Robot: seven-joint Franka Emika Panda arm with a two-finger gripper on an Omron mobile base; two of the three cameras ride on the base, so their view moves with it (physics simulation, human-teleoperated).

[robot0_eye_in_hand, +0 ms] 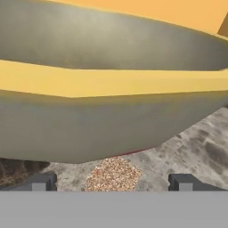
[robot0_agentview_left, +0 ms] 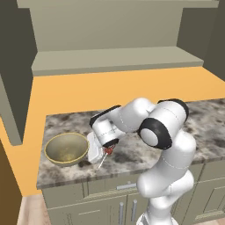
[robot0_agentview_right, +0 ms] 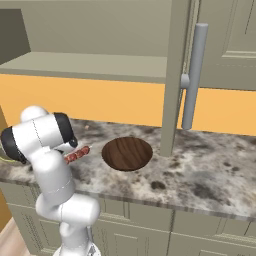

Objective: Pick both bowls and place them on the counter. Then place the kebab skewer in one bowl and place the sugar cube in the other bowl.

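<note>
No writing or brand mark can be read on anything. The deep beige-olive bowl (robot0_agentview_left: 66,149) sits upright on the speckled counter (robot0_agentview_left: 132,151) near its left end, and everything else is placed from it. In the left base view the gripper (robot0_agentview_left: 97,151) hangs low just to the right of this bowl, and the kebab skewer (robot0_agentview_left: 105,154) lies on the stone right beside the hand, its reddish chunks showing under the wrist. The right base view adds the shallow dark brown bowl (robot0_agentview_right: 127,153), resting on the counter further right of the skewer (robot0_agentview_right: 77,154), and a tall cabinet door with a long grey handle (robot0_agentview_right: 192,75) behind it. The hand view shows the beige bowl's outer wall and yellowish rim (robot0_eye_in_hand: 111,82) close up, with a grainy tan patch (robot0_eye_in_hand: 113,174) on the stone below it, between the spread, empty fingertips (robot0_eye_in_hand: 38,181); what that patch is cannot be told.
</note>
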